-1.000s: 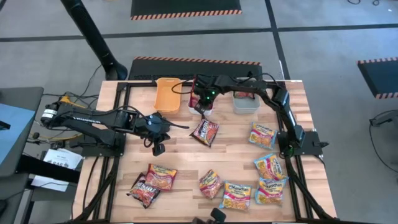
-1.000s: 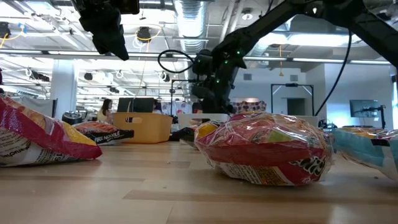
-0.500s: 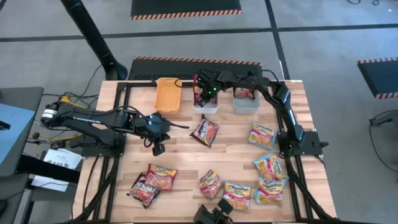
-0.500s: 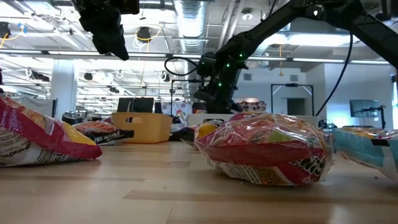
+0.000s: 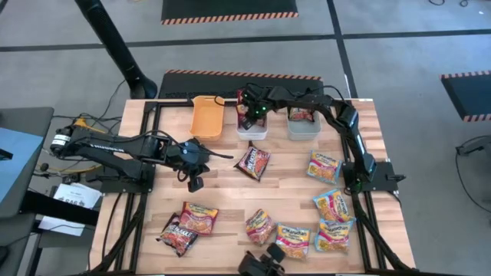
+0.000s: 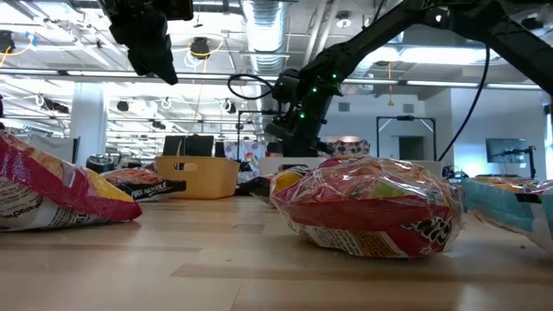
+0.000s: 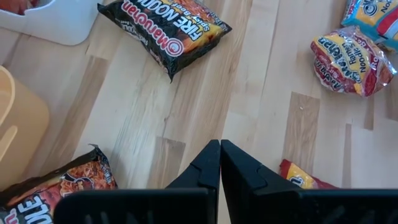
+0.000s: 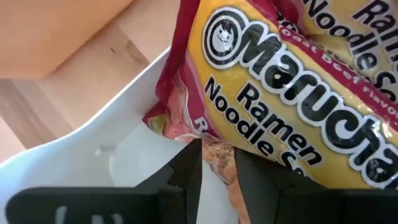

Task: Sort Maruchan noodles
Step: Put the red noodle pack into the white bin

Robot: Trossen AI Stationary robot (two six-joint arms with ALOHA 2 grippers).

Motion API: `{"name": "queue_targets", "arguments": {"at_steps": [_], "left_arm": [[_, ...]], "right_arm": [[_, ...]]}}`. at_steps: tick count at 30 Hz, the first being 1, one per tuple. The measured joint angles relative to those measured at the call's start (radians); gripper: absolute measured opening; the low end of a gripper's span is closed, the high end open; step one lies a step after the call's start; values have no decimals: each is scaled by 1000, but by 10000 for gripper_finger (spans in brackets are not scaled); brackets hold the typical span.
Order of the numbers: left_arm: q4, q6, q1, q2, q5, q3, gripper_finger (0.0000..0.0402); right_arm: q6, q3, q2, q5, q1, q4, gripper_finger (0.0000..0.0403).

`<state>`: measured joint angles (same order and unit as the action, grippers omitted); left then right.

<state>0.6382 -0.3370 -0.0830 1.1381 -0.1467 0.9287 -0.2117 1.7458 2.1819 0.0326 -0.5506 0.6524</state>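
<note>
Right wrist view: my right end effector (image 8: 217, 163) is beside a red-and-yellow Maruchan ramen packet (image 8: 292, 93) over the white plastic bin (image 8: 81, 163), between the orange bin (image 5: 207, 116) and grey bin (image 5: 304, 126). My left end effector (image 7: 220, 163), pressed together, hovers above the wooden surface (image 5: 291, 188) near a dark red-black packet (image 7: 163, 32).

Yellow-red packet (image 8: 292, 93): "Maruchan Ramen Noodle", "Roast Beef Flavor". Black packet (image 7: 165, 32): "Maruchan Fire Noodle".
</note>
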Motion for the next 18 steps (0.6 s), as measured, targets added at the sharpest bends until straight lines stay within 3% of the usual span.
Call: {"name": "queue_targets", "arguments": {"at_steps": [18], "left_arm": [[0, 0, 0, 0, 0, 0, 0]], "right_arm": [[18, 34, -4, 0, -1, 147, 127]]}}
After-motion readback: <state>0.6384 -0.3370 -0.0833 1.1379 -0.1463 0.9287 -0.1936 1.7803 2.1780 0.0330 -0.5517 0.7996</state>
